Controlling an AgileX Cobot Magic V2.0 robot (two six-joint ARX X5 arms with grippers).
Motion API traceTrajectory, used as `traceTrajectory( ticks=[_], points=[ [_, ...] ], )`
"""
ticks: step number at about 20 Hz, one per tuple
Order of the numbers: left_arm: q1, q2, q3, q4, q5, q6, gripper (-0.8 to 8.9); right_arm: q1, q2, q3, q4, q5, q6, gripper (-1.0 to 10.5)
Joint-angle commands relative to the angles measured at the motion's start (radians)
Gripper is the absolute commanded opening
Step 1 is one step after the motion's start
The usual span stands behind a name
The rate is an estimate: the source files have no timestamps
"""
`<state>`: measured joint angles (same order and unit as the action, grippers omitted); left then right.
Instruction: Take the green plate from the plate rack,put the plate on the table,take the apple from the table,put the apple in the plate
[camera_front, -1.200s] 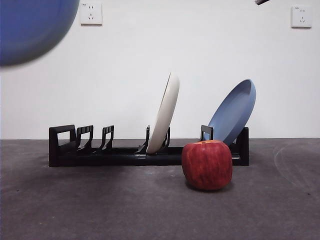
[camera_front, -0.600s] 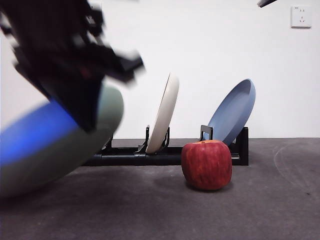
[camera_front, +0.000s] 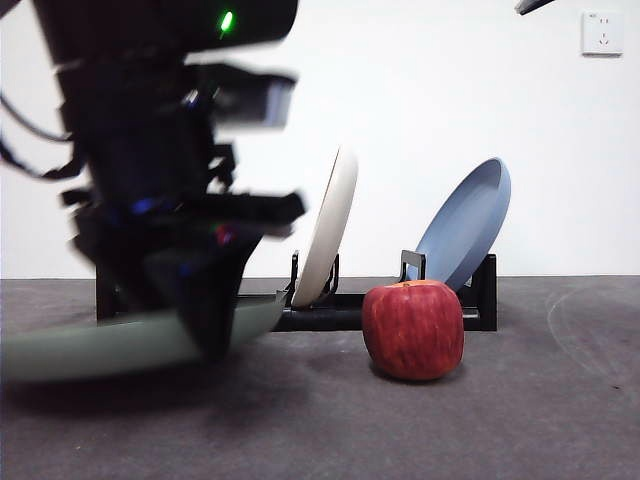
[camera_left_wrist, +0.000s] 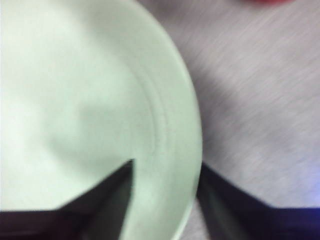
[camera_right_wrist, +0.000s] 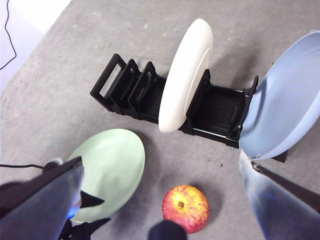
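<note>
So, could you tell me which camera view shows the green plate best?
The right wrist view: the whole green plate shows from above, with the left gripper on its rim. The front view shows it edge-on, partly hidden; the left wrist view shows only a blurred part.

Dark grey table (camera_front: 560, 420), plate rack (camera_front: 400, 312) (black, long), red apple (camera_front: 413, 329) in front

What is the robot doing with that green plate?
The left gripper is opening and letting go of the rim of the green plate, which is nearly flat, low over the table, in front of the plate rack. A cream plate and a blue plate stand in the rack. The apple sits on the table nearby. The right gripper waits up high, open.
</note>
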<state>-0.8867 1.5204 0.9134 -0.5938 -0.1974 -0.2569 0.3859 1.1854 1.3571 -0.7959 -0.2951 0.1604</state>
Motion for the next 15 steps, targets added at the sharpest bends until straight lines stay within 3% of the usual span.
traceTrajectory(
  ticks=[1,6,8,12,15],
  points=[
    [0.018,0.002,-0.005,0.008,0.019,-0.018,2.61,0.001,0.003,0.002,0.003,0.000,0.003,5.3],
    [0.028,-0.005,0.002,0.008,0.030,0.001,2.70,0.001,0.003,0.002,0.000,0.000,0.003,5.3],
    [0.028,-0.034,0.021,-0.006,0.066,0.007,3.89,0.001,0.003,0.002,-0.016,0.000,0.001,5.3],
    [0.026,-0.171,0.157,-0.139,0.127,0.026,4.14,0.001,0.003,0.002,-0.087,-0.003,-0.031,5.3],
    [0.022,-0.317,0.307,-0.278,0.127,0.071,4.13,0.001,0.003,0.002,-0.245,-0.002,-0.110,5.3]
  ],
)
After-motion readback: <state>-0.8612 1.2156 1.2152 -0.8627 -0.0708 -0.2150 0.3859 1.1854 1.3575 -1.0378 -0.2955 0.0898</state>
